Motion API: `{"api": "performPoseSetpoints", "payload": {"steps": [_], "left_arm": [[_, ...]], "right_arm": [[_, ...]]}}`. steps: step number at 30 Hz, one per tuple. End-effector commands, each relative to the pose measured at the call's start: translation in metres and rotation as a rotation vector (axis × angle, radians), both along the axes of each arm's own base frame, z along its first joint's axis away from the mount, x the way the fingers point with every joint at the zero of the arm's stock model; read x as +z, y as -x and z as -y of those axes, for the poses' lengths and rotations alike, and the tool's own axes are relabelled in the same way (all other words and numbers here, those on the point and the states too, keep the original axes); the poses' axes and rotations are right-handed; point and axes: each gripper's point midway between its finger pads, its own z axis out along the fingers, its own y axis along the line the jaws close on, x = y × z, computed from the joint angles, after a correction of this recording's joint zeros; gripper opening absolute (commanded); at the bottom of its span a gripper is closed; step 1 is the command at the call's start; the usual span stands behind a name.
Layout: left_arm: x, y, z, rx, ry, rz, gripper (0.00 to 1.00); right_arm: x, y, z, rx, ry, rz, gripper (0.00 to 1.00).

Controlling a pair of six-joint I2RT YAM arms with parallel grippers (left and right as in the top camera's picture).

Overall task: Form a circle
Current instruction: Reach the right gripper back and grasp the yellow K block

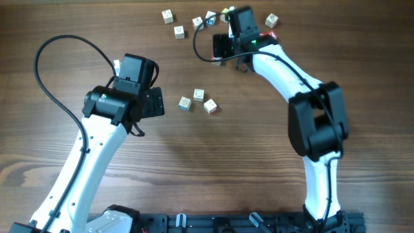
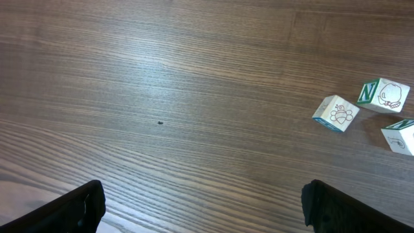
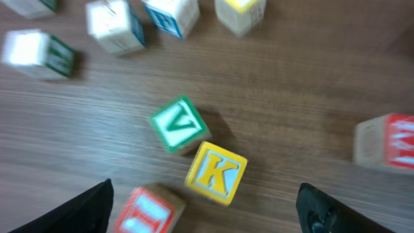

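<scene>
Right claw (image 3: 206, 210) gapes wide over the K cube (image 3: 216, 172), lower middle, probably to grasp it; left claw (image 2: 204, 210) waits wide.

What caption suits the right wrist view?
Open right end effector over green V cube beside yellow K cube.

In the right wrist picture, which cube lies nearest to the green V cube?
The yellow K cube, just below-right of the green V cube, almost touching it. All the others lie clearly farther off.
</scene>
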Motion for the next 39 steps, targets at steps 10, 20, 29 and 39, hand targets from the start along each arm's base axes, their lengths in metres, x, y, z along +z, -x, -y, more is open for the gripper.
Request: {"api": "performPoseSetpoints", "payload": {"steps": [10, 20, 29, 39], "left_arm": [[0.004, -0.001, 0.000, 0.012, 0.014, 0.015, 1.00], [0.004, -0.001, 0.000, 0.012, 0.014, 0.015, 1.00], [0.004, -0.001, 0.000, 0.012, 0.014, 0.015, 1.00], [0.003, -0.002, 0.000, 0.012, 0.014, 0.015, 1.00]], "right_arm": [[-0.038, -0.015, 0.000, -0.060, -0.007, 0.002, 0.59], [-0.054, -0.021, -0.003, -0.111, -0.057, 0.008, 0.29], [0.068, 0.010, -0.006, -0.073, -0.099, 0.039, 0.26], [0.087, 0.142, 0.006, -0.040, -0.104, -0.399, 0.16]]}}
